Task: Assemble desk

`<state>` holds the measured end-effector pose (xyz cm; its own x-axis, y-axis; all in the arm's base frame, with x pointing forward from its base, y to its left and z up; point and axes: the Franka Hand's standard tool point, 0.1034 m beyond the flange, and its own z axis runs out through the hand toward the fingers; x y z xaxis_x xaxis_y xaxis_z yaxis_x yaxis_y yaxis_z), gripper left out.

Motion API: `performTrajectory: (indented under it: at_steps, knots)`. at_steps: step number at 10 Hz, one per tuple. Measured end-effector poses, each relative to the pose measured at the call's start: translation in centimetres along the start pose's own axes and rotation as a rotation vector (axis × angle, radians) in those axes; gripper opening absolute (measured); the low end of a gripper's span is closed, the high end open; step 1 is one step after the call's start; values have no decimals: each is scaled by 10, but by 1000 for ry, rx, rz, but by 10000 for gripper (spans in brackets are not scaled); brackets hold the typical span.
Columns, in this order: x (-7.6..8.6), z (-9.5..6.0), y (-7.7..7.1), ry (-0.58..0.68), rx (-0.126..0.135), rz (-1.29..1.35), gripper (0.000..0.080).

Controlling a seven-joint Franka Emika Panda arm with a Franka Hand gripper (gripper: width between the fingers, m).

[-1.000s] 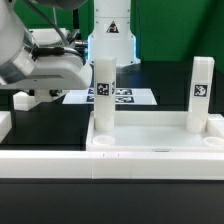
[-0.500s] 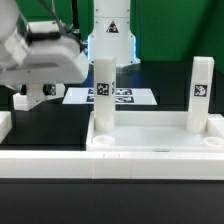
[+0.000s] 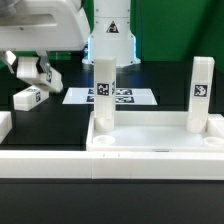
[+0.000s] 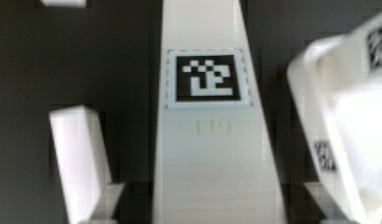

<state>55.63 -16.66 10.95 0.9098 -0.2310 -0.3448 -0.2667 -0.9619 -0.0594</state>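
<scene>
Desk top (image 3: 150,142): at 4 o'clock in the exterior view, flat on the table (image 3: 50,128); two standing legs (image 3: 105,92) rise from it, one toward each end.
Loose leg (image 3: 31,98): on its side, at 10 o'clock from the desk top, beside the marker board (image 3: 135,97).
Gripper (image 3: 35,73): raised well above the table. The jaws are partly open, and in the wrist view a tagged white leg (image 4: 209,140) runs between them. The leg is held.
Change: within the last second the arm has lifted, and the held leg has risen with it.
Meaning: the third-leg pickup looks done, but fitting is still ahead.
</scene>
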Motion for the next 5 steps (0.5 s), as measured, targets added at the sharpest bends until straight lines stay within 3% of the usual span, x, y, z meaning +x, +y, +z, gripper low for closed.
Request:
performTrajectory:
  at_steps: [3,5]
  knots:
    - [9,-6,2,202,-31,2,290]
    - [18,-26,-18,324,-45,-24,290]
